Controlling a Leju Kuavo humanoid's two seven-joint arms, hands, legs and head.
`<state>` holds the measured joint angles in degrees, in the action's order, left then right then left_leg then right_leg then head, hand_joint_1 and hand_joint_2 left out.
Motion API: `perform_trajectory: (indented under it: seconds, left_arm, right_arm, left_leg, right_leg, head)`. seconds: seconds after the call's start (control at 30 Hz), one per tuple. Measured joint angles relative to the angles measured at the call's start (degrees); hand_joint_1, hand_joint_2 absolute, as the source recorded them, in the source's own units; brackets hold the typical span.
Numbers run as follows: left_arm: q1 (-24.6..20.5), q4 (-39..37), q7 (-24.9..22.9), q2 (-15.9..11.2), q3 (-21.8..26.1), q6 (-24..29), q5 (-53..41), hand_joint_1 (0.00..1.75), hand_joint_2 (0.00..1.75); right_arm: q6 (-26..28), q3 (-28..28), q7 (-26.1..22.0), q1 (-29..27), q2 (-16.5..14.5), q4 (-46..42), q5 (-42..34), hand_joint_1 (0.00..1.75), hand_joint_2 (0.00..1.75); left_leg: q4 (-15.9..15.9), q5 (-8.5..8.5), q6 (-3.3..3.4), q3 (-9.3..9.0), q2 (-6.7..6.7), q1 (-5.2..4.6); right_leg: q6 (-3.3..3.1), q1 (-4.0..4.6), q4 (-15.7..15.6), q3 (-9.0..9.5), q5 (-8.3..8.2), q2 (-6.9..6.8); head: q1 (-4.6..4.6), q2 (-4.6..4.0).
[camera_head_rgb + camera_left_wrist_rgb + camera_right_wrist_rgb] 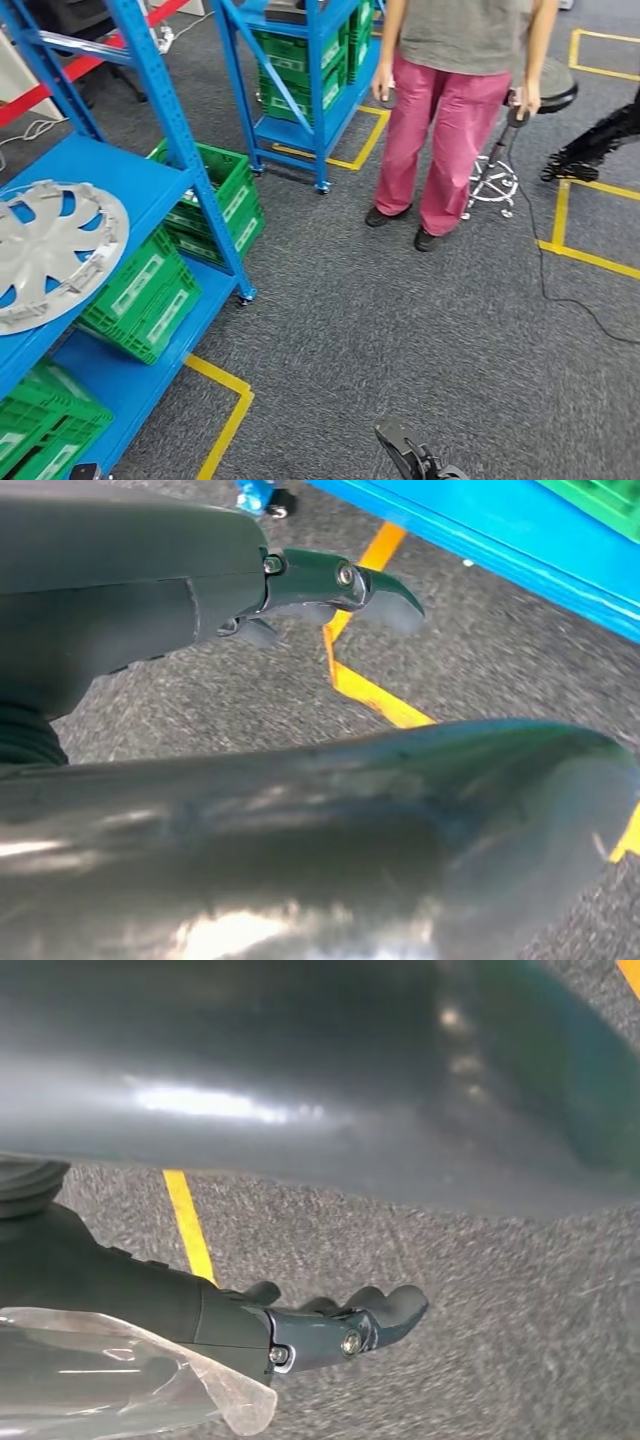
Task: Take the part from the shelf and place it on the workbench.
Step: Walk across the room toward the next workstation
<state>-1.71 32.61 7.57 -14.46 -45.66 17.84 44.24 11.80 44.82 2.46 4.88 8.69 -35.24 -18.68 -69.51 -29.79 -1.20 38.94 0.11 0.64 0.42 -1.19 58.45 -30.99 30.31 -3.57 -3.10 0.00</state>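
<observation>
Left wrist view: left hand (332, 585) hangs over carpet, fingers extended, holding nothing; right hand (332, 1325) likewise empty. Part, a silver wheel cover (53, 250), lies on the blue shelf (143, 180), untouched. Step judged: approach; next, turn and reach for it

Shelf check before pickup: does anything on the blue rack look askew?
No. The green plastic crate under the silver hubcap sits level on the blue lower shelf. The hubcap itself lies flat.
</observation>
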Motion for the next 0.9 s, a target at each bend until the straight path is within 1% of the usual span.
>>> perform_trajectory:
  seconds: [0.03, 0.07, 0.1, 0.13, 0.17, 0.2, 0.23, 0.27, 0.3, 0.33, 0.37, 0.4, 0.43, 0.47, 0.5, 0.53, 0.57, 0.6, 0.63, 0.7, 0.73, 0.77, 0.8, 0.83, 0.87, 0.9]
  left_arm:
    - [-0.01, -0.02, 0.03, 0.0, 0.0, 0.0, 0.02, 0.0, 0.0]
    - [-0.1, -0.02, 0.05, 0.01, 0.0, 0.0, 0.03, 0.0, 0.0]
    - [-0.16, -0.02, 0.07, 0.03, 0.0, 0.0, 0.04, 0.0, 0.0]
    - [-0.15, -0.03, 0.08, 0.03, 0.0, 0.0, 0.07, 0.0, 0.0]
    - [-0.07, -0.04, 0.09, 0.02, 0.0, -0.01, 0.09, 0.0, 0.0]
    - [0.1, -0.07, 0.1, 0.01, 0.0, -0.01, 0.11, 0.0, 0.0]
    - [0.21, -0.09, 0.12, -0.01, 0.01, -0.02, 0.13, 0.0, 0.0]
    - [0.19, -0.12, 0.13, -0.01, 0.01, -0.07, 0.15, 0.0, 0.0]
    - [0.05, -0.14, 0.16, 0.0, 0.02, -0.13, 0.16, 0.0, 0.0]
    - [-0.13, -0.15, 0.19, 0.04, 0.02, -0.21, 0.17, 0.0, 0.0]
    - [-0.24, -0.16, 0.2, 0.11, 0.02, -0.29, 0.19, 0.0, 0.0]
    - [-0.24, -0.17, 0.21, 0.19, 0.01, -0.33, 0.2, 0.0, 0.0]
    - [-0.17, -0.2, 0.21, 0.26, 0.01, -0.35, 0.21, 0.0, 0.0]
    - [-0.1, -0.23, 0.21, 0.3, 0.0, -0.35, 0.21, 0.0, 0.0]
    - [-0.07, -0.26, 0.22, 0.32, 0.0, -0.35, 0.21, 0.0, 0.0]
    - [-0.11, -0.28, 0.23, 0.38, 0.0, -0.35, 0.21, 0.0, 0.0]
    - [-0.2, -0.31, 0.24, 0.43, 0.0, -0.35, 0.22, 0.0, 0.0]
    - [-0.27, -0.31, 0.25, 0.48, 0.0, -0.36, 0.23, 0.0, 0.0]
    - [-0.29, -0.32, 0.26, 0.54, 0.0, -0.38, 0.26, 0.0, 0.0]
    - [-0.13, -0.41, 0.26, 0.5, 0.0, -0.44, 0.34, 0.0, 0.0]
    - [-0.02, -0.48, 0.26, 0.5, 0.0, -0.47, 0.37, 0.0, 0.0]
    - [-0.04, -0.55, 0.26, 0.48, 0.01, -0.48, 0.4, 0.0, 0.0]
    - [-0.17, -0.6, 0.26, 0.44, 0.01, -0.47, 0.43, 0.0, 0.0]
    - [-0.34, -0.62, 0.26, 0.48, 0.02, -0.48, 0.47, 0.0, 0.0]
    - [-0.49, -0.64, 0.26, 0.49, 0.02, -0.49, 0.51, 0.0, 0.0]
    - [-0.54, -0.66, 0.25, 0.53, 0.02, -0.5, 0.57, 0.0, 0.0]
  right_arm:
    - [0.02, -0.01, -0.01, 0.04, 0.0, 0.01, 0.03, 0.0, 0.0]
    - [0.07, -0.02, -0.01, 0.08, 0.0, 0.01, 0.05, 0.0, 0.0]
    - [0.12, -0.04, -0.01, 0.11, 0.0, 0.03, 0.05, 0.0, 0.0]
    - [0.16, -0.05, -0.01, 0.15, 0.01, 0.04, 0.05, 0.0, 0.0]
    - [0.2, -0.06, -0.01, 0.22, 0.01, 0.05, 0.05, 0.0, 0.0]
    - [0.2, -0.07, -0.02, 0.33, 0.01, 0.05, 0.06, 0.0, 0.0]
    - [0.21, -0.08, -0.03, 0.43, 0.01, 0.04, 0.07, 0.0, 0.0]
    - [0.21, -0.08, -0.04, 0.52, -0.01, 0.04, 0.09, 0.0, 0.0]
    - [0.21, -0.08, -0.05, 0.52, -0.02, 0.04, 0.09, 0.0, 0.0]
    - [0.21, -0.08, -0.03, 0.43, -0.04, 0.05, 0.08, 0.0, 0.0]
    - [0.2, -0.07, 0.01, 0.29, -0.05, 0.09, 0.07, 0.0, 0.0]
    - [0.2, -0.08, 0.04, 0.12, -0.06, 0.13, 0.05, 0.0, 0.0]
    - [0.2, -0.09, 0.08, 0.0, -0.06, 0.17, 0.04, 0.0, 0.0]
    - [0.2, -0.12, 0.09, -0.04, -0.06, 0.2, 0.04, 0.0, 0.0]
    - [0.21, -0.18, 0.1, -0.04, -0.06, 0.21, 0.04, 0.0, 0.0]
    - [0.21, -0.26, 0.1, -0.02, -0.05, 0.22, 0.04, 0.0, 0.0]
    - [0.24, -0.34, 0.1, 0.0, -0.04, 0.25, 0.05, 0.0, 0.0]
    - [0.26, -0.41, 0.13, 0.01, -0.03, 0.27, 0.07, 0.0, 0.0]
    - [0.3, -0.45, 0.19, 0.02, -0.02, 0.31, 0.1, 0.0, 0.0]
    - [0.39, -0.49, 0.33, 0.1, -0.08, 0.32, 0.26, 0.0, 0.0]
    - [0.49, -0.52, 0.4, 0.15, -0.1, 0.31, 0.38, 0.0, 0.0]
    - [0.63, -0.59, 0.47, 0.18, -0.11, 0.3, 0.5, 0.0, 0.0]
    - [0.8, -0.65, 0.56, 0.16, -0.12, 0.3, 0.59, 0.0, 0.0]
    - [0.96, -0.72, 0.69, 0.11, -0.08, 0.32, 0.64, 0.0, 0.0]
    - [1.08, -0.77, 0.81, 0.06, -0.08, 0.34, 0.68, 0.0, 0.0]
    - [1.14, -0.8, 0.93, 0.03, -0.09, 0.37, 0.71, 0.0, 0.0]
  left_leg:
    - [3.84, 1.8, 0.01, -1.8, 1.27, -0.14]
    - [7.1, 2.93, 0.24, -3.27, 2.46, -0.38]
    - [9.11, 3.33, 0.53, -4.12, 3.4, -0.63]
    - [9.79, 3.06, 0.87, -4.34, 3.74, -0.89]
    - [10.01, 2.97, 1.34, -4.3, 3.24, -1.0]
    - [10.15, 3.0, 1.75, -4.4, 2.66, -0.92]
    - [10.3, 3.03, 2.17, -4.57, 2.05, -0.83]
    - [10.48, 3.08, 2.63, -4.75, 1.45, -0.71]
    - [10.6, 3.1, 3.04, -4.9, 0.85, -0.6]
    - [10.6, 3.04, 3.33, -4.93, 0.18, -0.64]
    - [10.59, 2.99, 3.55, -4.94, -0.57, -0.73]
    - [10.58, 2.94, 3.67, -5.0, -1.37, -0.83]
    - [10.58, 2.9, 3.71, -5.09, -2.18, -0.92]
    - [10.57, 2.84, 3.71, -5.22, -2.98, -0.99]
    - [10.56, 2.75, 3.66, -5.41, -3.79, -1.03]
    - [10.55, 2.64, 3.55, -5.55, -4.53, -1.03]
    - [10.43, 2.52, 3.39, -5.57, -5.29, -1.07]
    - [10.38, 2.49, 3.14, -5.48, -5.98, -1.03]
    - [10.37, 2.52, 2.86, -5.3, -6.6, -0.93]
    - [10.46, 2.62, 2.19, -5.02, -7.73, -0.67]
    - [10.22, 2.41, 1.83, -4.92, -7.31, -0.67]
    - [9.16, 1.71, 1.43, -4.47, -6.13, -0.71]
    - [7.02, 0.49, 1.08, -3.52, -4.52, -0.74]
    - [3.84, -1.06, 0.78, -2.01, -2.69, -0.72]
    - [0.02, -2.66, 0.52, -0.08, -1.59, -0.55]
    - [-3.13, -3.6, 0.32, 1.58, -1.1, -0.33]
  right_leg:
    - [0.28, 0.05, 0.0, 0.28, 0.24, -0.68]
    - [0.65, 0.18, 0.03, 0.49, 0.51, -1.3]
    - [1.03, 0.35, 0.01, 0.69, 0.75, -1.91]
    - [1.38, 0.52, -0.07, 0.87, 0.95, -2.51]
    - [1.68, 0.58, -0.2, 1.14, 1.09, -3.14]
    - [1.98, 0.48, -0.28, 1.29, 1.3, -3.23]
    - [2.23, 0.33, 0.1, 1.26, 1.76, -2.32]
    - [2.42, 0.19, 1.48, 0.69, 2.67, -0.86]
    - [2.54, 0.08, 4.24, -0.69, 4.14, 0.95]
    - [2.53, 0.08, 8.07, -2.62, 5.8, 2.42]
    - [2.5, 0.13, 12.09, -4.85, 7.26, 3.1]
    - [2.43, 0.18, 15.18, -6.81, 7.91, 3.37]
    - [2.31, 0.26, 16.3, -7.92, 7.38, 3.49]
    - [2.12, 0.33, 15.18, -7.98, 5.76, 3.61]
    - [1.87, 0.39, 12.01, -7.01, 3.27, 4.05]
    - [1.55, 0.4, 8.11, -5.52, 1.08, 5.29]
    - [1.31, 0.3, 4.4, -3.89, -0.45, 6.5]
    - [1.14, 0.26, 1.84, -2.67, -1.25, 7.51]
    - [1.02, 0.28, 0.74, -2.03, -1.21, 8.05]
    - [0.76, 0.32, 0.2, -1.58, -1.23, 7.09]
    - [0.54, 0.28, -0.1, -1.31, -1.3, 6.47]
    - [0.22, 0.17, -0.46, -0.97, -1.34, 5.75]
    - [-0.06, 0.05, -0.77, -0.6, -1.32, 4.93]
    - [-0.25, 0.11, -0.9, -0.3, -1.18, 4.11]
    - [-0.41, 0.11, -0.94, -0.08, -1.0, 3.22]
    - [-0.42, 0.1, -0.93, 0.1, -0.79, 2.39]
  head:
    - [0.01, 0.0]
    - [0.06, 0.0]
    - [-0.01, 0.0]
    - [-0.08, 0.0]
    - [-0.11, 0.0]
    - [-0.22, 0.0]
    - [-0.25, 0.0]
    - [-0.33, 0.0]
    - [-0.46, 0.0]
    - [-0.56, 0.0]
    - [-0.64, 0.0]
    - [-0.65, 0.0]
    - [-0.66, 0.0]
    - [-0.66, 0.0]
    - [-0.65, 0.0]
    - [-0.63, 0.0]
    - [-0.61, 0.0]
    - [-0.59, 0.0]
    - [-0.57, 0.0]
    - [-0.59, 0.01]
    - [-0.55, 0.01]
    - [-0.4, 0.01]
    - [-0.26, 0.01]
    - [-0.1, 0.0]
    - [-0.02, 0.0]
    - [-0.02, 0.0]
